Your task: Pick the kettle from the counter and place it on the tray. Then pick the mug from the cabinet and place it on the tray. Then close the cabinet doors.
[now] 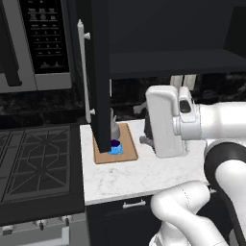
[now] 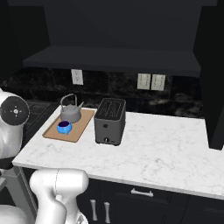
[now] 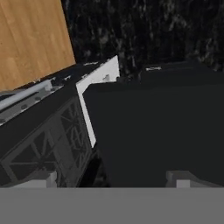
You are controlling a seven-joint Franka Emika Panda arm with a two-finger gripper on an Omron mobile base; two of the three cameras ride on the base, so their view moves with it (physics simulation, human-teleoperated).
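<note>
The grey kettle (image 2: 71,111) stands at the back of the tan tray (image 2: 82,126) on the white counter (image 2: 166,148). The blue mug (image 2: 64,127) sits on the tray just in front of the kettle. In the left base view the mug (image 1: 115,146) shows on the tray (image 1: 126,149), with the kettle partly hidden behind the open left cabinet door (image 1: 98,72). The cabinet (image 2: 113,59) is open, its shelf bare; its right door (image 2: 214,87) also stands open. My gripper (image 3: 113,179) is open, nothing between its fingertips (image 3: 42,178), facing a dark panel beside the stove.
A black toaster (image 2: 110,121) stands right of the tray. The black stovetop (image 1: 33,163) lies left of the counter, with a microwave (image 1: 36,43) above it. The left door's silver handle (image 1: 84,72) faces the stove. My white arm (image 1: 192,125) stretches over the counter's right part.
</note>
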